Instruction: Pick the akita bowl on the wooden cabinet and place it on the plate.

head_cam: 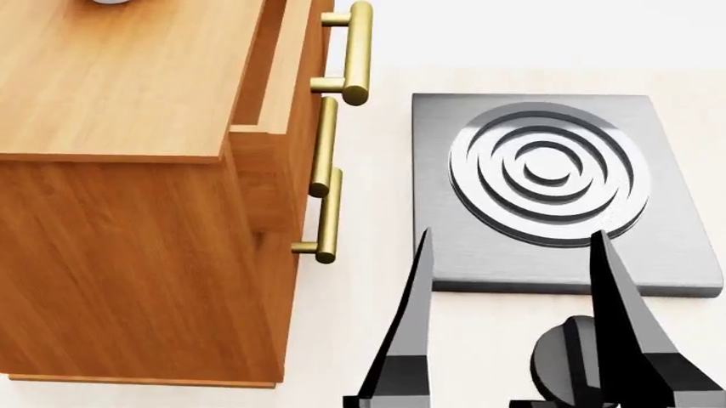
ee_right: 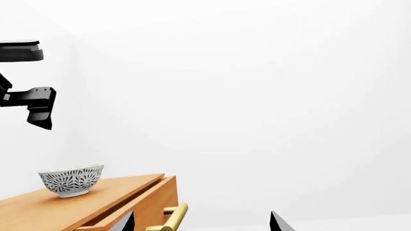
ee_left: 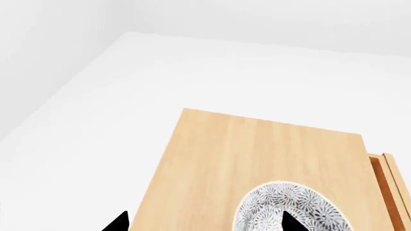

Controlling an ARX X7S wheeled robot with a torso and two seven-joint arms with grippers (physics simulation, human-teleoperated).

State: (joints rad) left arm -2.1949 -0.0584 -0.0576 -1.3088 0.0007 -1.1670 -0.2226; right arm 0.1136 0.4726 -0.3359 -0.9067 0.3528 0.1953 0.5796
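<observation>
Progress: early; akita bowl [ee_right: 71, 179] not yet picked, standing upright on top of the wooden cabinet [head_cam: 136, 212], nothing gripping it.
Left to do: grasp, lift, carry across, set down on the plate; plate not seen in any view, so its position cannot be told.
Bowl location: on the cabinet top, back from the front edge with the brass handles [head_cam: 340, 136]; barely visible at the top edge of the head view.
Left end effector [ee_left: 202, 222]: above the cabinet top looking down, fingertips spread apart, one tip over the bowl, the other off to the side; empty, judged close to a grasp approach.
Left arm pose: raised high over the cabinet, seen in the right wrist view well above the bowl.
Right end effector [head_cam: 516, 280]: fingers parted wide, holding nothing, at about the height of the cabinet top, in front of the cabinet, pointing toward the grey ringed slab [head_cam: 556, 191] on the desk [head_cam: 375, 280].
</observation>
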